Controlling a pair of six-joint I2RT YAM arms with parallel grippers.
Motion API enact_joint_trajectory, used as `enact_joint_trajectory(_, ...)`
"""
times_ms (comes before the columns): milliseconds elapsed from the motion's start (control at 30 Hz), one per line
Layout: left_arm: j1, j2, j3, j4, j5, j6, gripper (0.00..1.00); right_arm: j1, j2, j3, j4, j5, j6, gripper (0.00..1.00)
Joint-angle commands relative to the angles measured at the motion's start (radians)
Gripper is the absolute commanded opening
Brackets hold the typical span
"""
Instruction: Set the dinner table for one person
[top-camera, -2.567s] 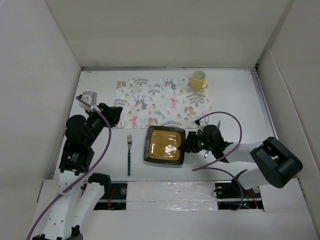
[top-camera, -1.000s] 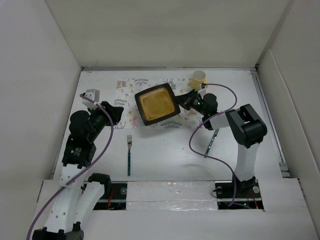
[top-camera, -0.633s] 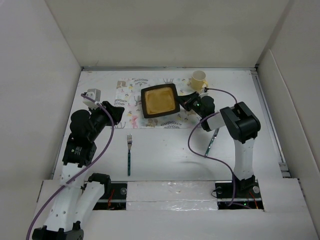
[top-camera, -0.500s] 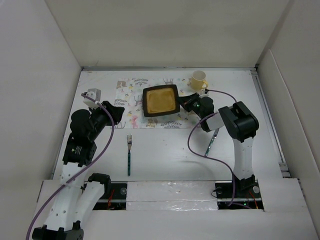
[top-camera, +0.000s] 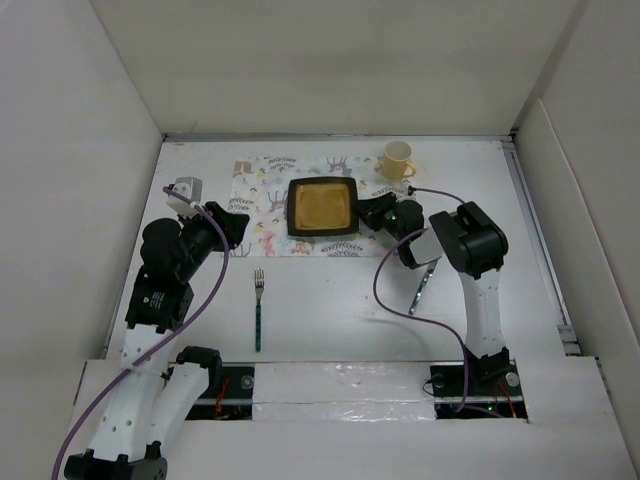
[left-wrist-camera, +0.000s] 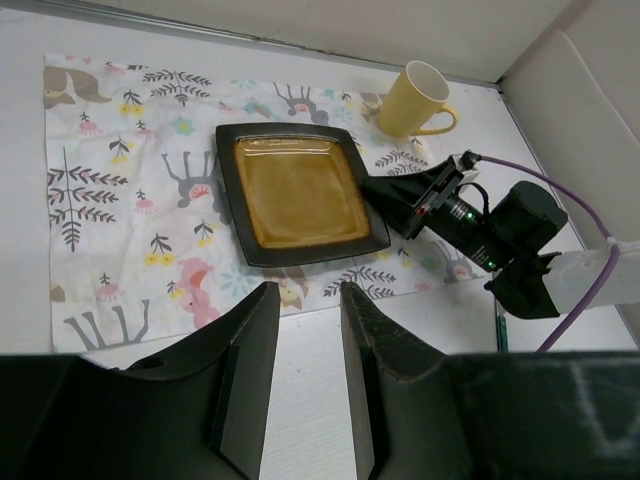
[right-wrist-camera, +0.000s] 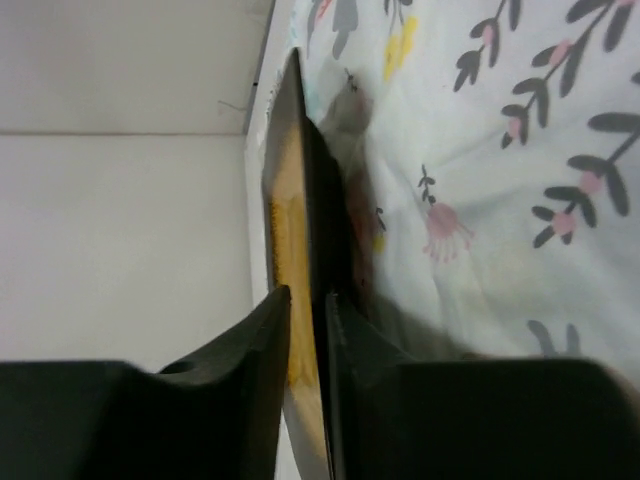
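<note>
A: Where is the dinner table (top-camera: 330, 300) lying?

B: It is stretching across the whole white-walled enclosure and carrying a placemat (top-camera: 262, 195) printed with animals along its far side. A square dark plate (top-camera: 322, 207) is lying on the placemat. A yellow mug (top-camera: 397, 160) is standing at the mat's far right corner. A fork (top-camera: 258, 305) is lying on bare table nearer the arms.

A: What are the grippers doing?

B: The right gripper (right-wrist-camera: 308, 298) is straddling the plate's right rim with a finger on either side. Whether it is squeezing cannot be told. The left gripper (left-wrist-camera: 305, 300) is hovering by the mat's near left corner, partly open and holding nothing.
</note>
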Motion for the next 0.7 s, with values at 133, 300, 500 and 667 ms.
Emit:
enact_joint_trajectory(133, 0.005, -0.011, -0.006, 0.055, 0.025, -0.005, 0.28, 0.016, -0.065, -0.034, 0.200, -0.001, -0.030, 0.45)
enact_joint_trajectory(300, 0.005, -0.014, -0.006, 0.051, 0.020, -0.005, 0.28, 0.007, -0.142, -0.077, 0.131, -0.004, -0.125, 0.50)
enact_joint_trajectory(500, 0.005, -0.020, -0.004, 0.050, 0.007, -0.005, 0.27, -0.012, -0.380, -0.149, -0.136, 0.071, -0.348, 0.54)
enact_joint_trajectory(667, 0.005, -0.025, -0.003, 0.051, 0.004, -0.005, 0.22, -0.012, -0.484, -0.125, -0.374, 0.105, -0.497, 0.64)
